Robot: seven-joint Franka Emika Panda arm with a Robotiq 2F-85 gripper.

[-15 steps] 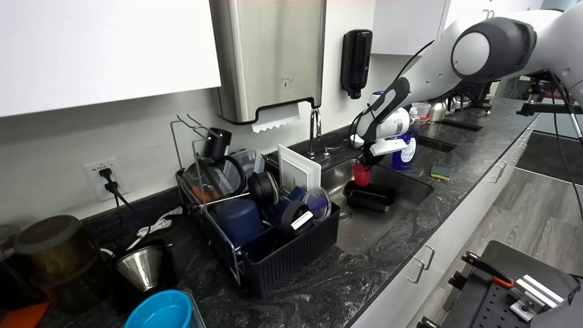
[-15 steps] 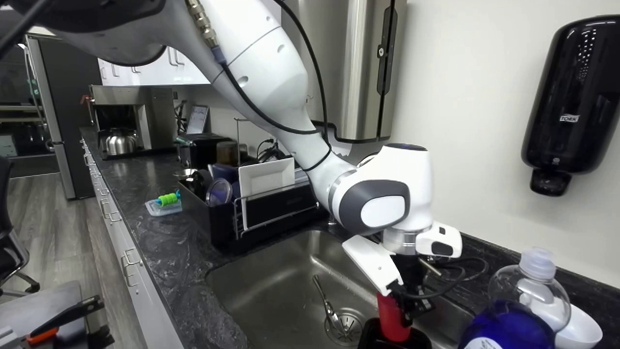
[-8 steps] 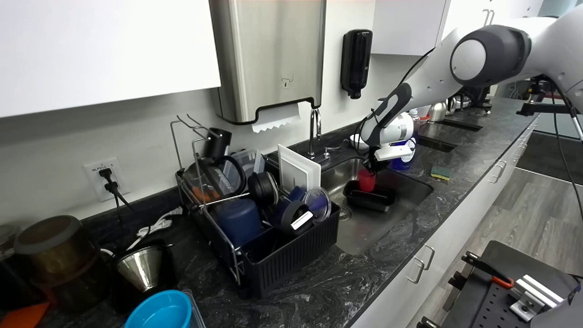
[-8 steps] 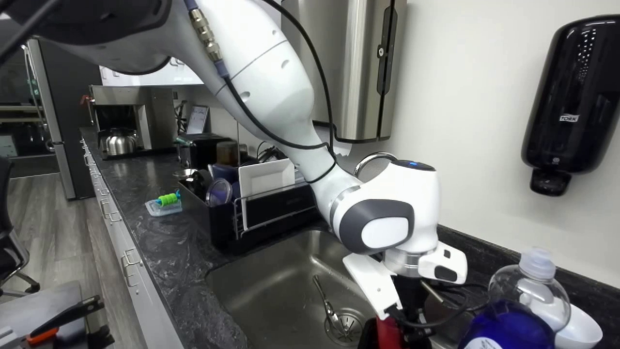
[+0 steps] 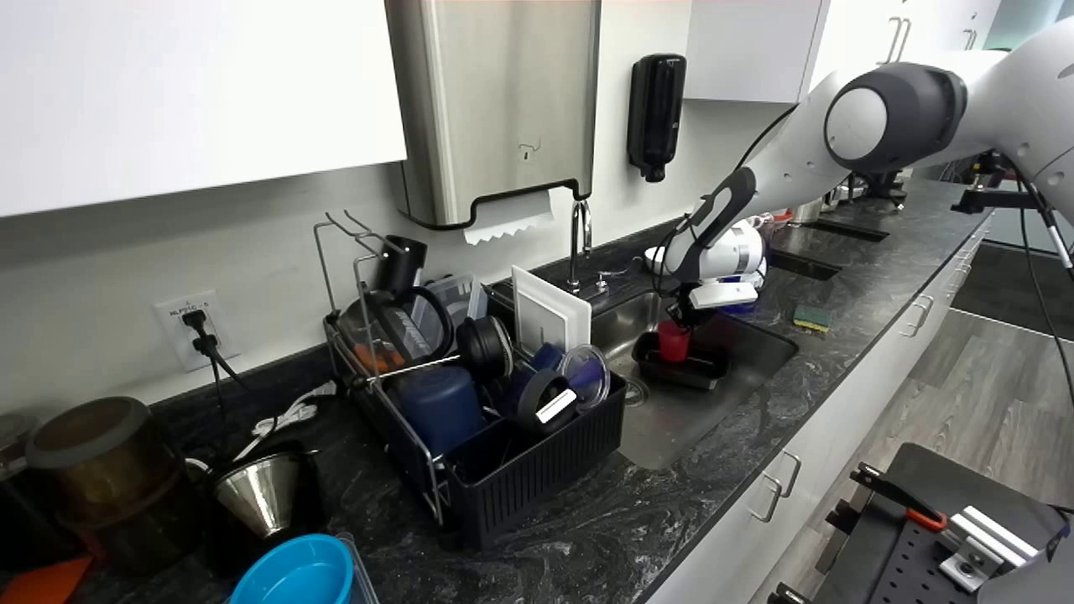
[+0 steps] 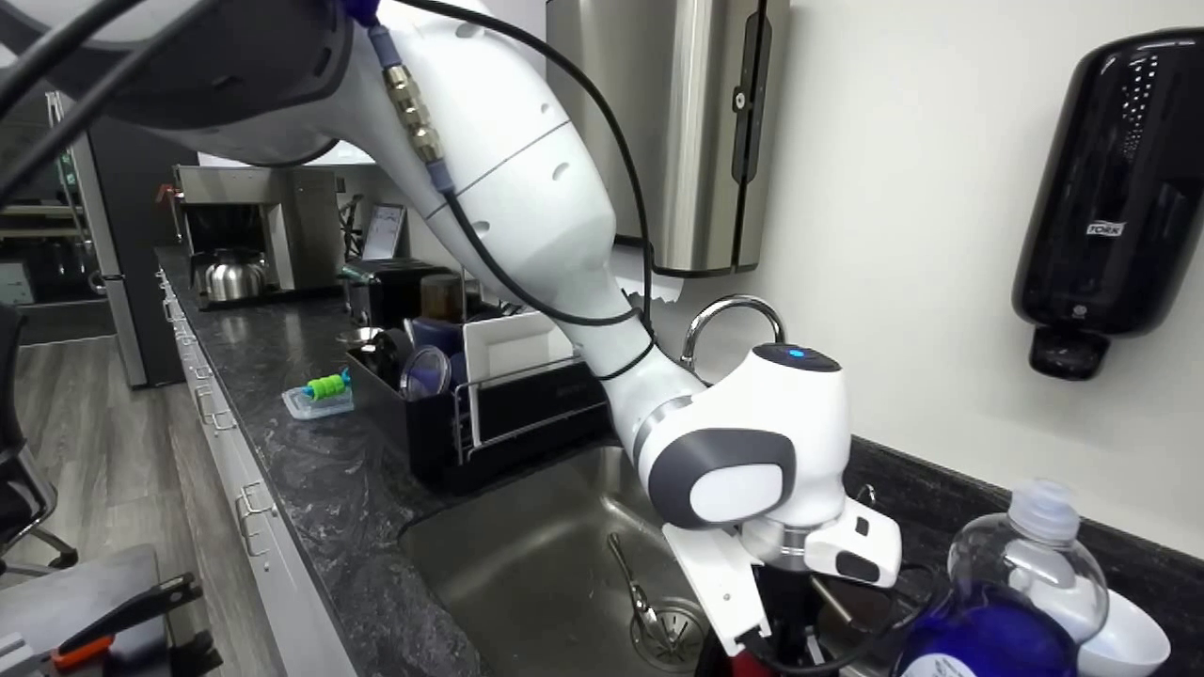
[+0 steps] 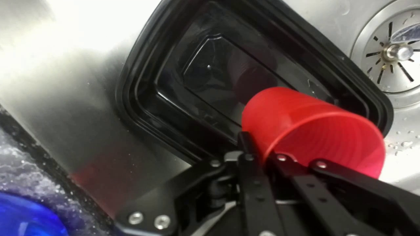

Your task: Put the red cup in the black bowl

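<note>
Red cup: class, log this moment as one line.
end effector: shut on red cup | black bowl: in sink, beneath cup | cup resting: unclear | release: not yet

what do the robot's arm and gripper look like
The arm is rounded and white with dark grey joint covers, black cables, a brassy connector and a small blue light. The gripper is black, with slim links and silvery screws.
</note>
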